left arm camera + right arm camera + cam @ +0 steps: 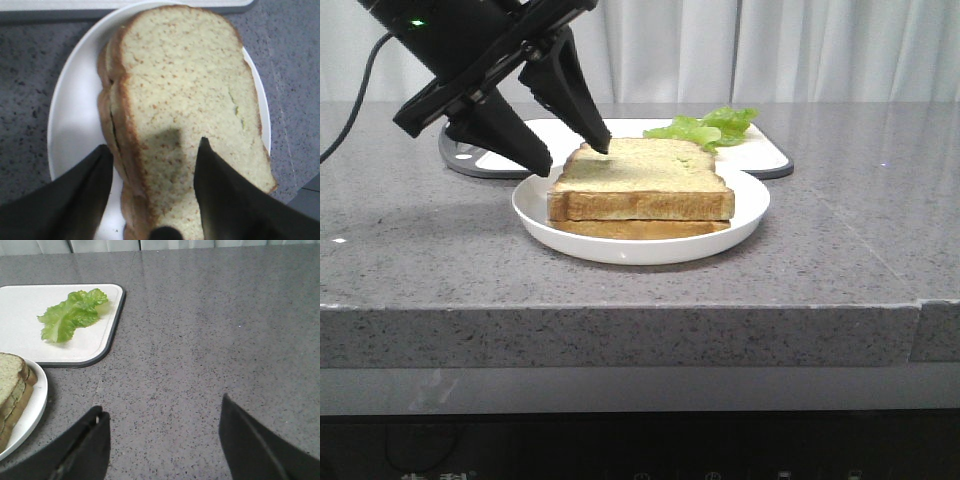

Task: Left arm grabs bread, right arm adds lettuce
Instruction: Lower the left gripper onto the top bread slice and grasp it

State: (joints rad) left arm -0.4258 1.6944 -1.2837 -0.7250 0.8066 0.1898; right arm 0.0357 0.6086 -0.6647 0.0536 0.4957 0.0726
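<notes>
Grey counter: left gripper jaws apart, straddling bread edge on plate, maybe touching; right gripper spread wide, lettuce on tray.

You face a grey speckled stone countertop with a thick front edge; its polished surface reflects soft, even light. A seam runs across the top on your right side, where a second slab section sits slightly higher at the front edge. Behind the countertop hangs a pale curtain in vertical folds, covering the whole back of the room. Below the counter edge you see a lighter grey band, then a dark panel with faint markings too small to read.
</notes>
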